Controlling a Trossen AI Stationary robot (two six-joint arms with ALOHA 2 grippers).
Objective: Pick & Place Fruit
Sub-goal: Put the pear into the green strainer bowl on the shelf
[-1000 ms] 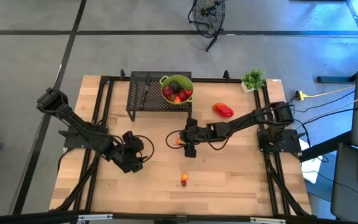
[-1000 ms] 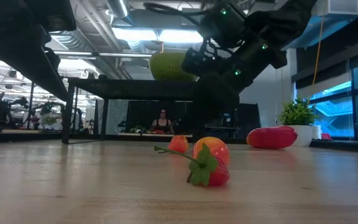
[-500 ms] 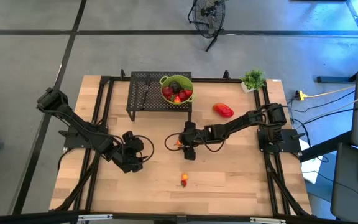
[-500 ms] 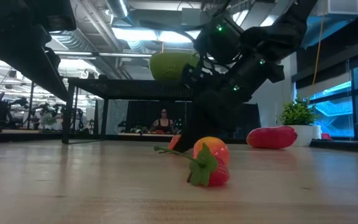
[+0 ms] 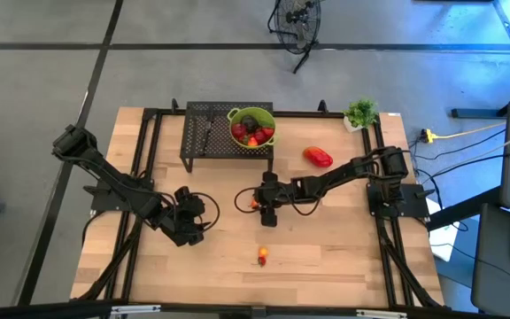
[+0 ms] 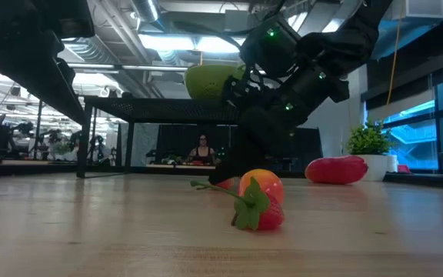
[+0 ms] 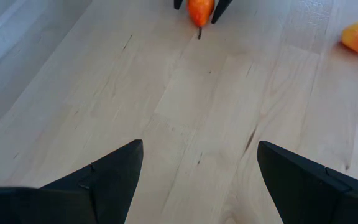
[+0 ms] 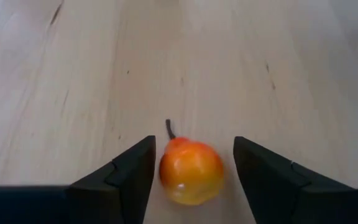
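My overhead camera looks straight down on the whole counter (image 5: 326, 257) and both arms; my low camera sits at counter height, facing level across it into the room. Each wrist camera looks close along the wood past its own tool, and both share the small orange fruit (image 8: 191, 172) mid-counter.

A small orange-yellow fruit (image 8: 191, 172) with a short dark stem lies on the wooden table near its middle. A yellow-orange piece and a red one with a green leafy stem (image 6: 260, 200) lie nearer the front edge. A glossy red oblong fruit (image 5: 318, 157) rests toward the back right corner. More red pieces and one dark green round one (image 5: 250, 123) sit heaped together near the back edge.
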